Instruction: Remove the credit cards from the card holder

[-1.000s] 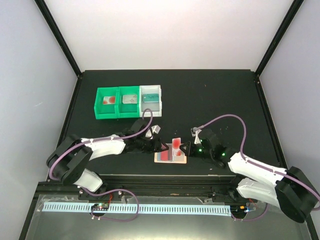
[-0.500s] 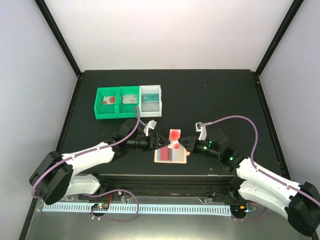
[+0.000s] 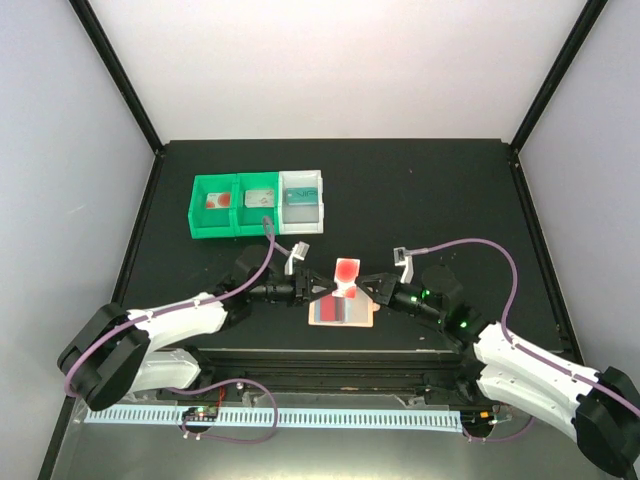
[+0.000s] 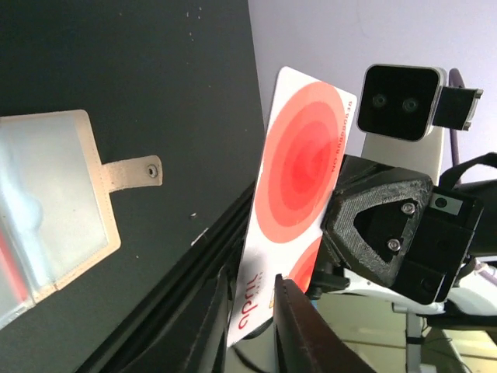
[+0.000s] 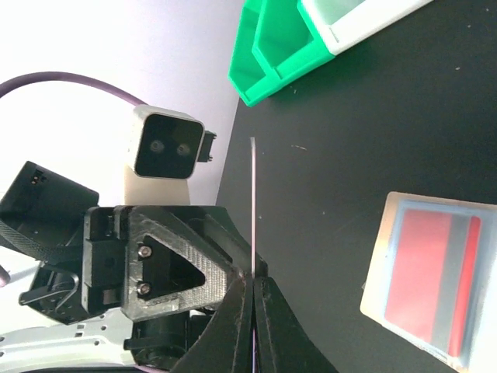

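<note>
Red-pink credit card (image 4: 301, 179): white ground, concentric red circles, thin rigid plastic, held upright above tabletop (image 3: 450, 200). Right tool (image 5: 254, 289): jaws pinched together on card, seen edge-on. Left tool (image 3: 328, 288): jaws narrowly apart, card's lower end between them; contact cannot be told. Card holder (image 3: 342, 312): tan, open flat on tabletop beneath tools; red and grey cards (image 5: 423, 268) in clear pockets.

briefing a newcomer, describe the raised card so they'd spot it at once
On the black table, find the open tan card holder near the middle of the front edge. Just beyond it the right pincer pinches a card upright: white with red rings, the only one in the air, not lying flat.
</note>
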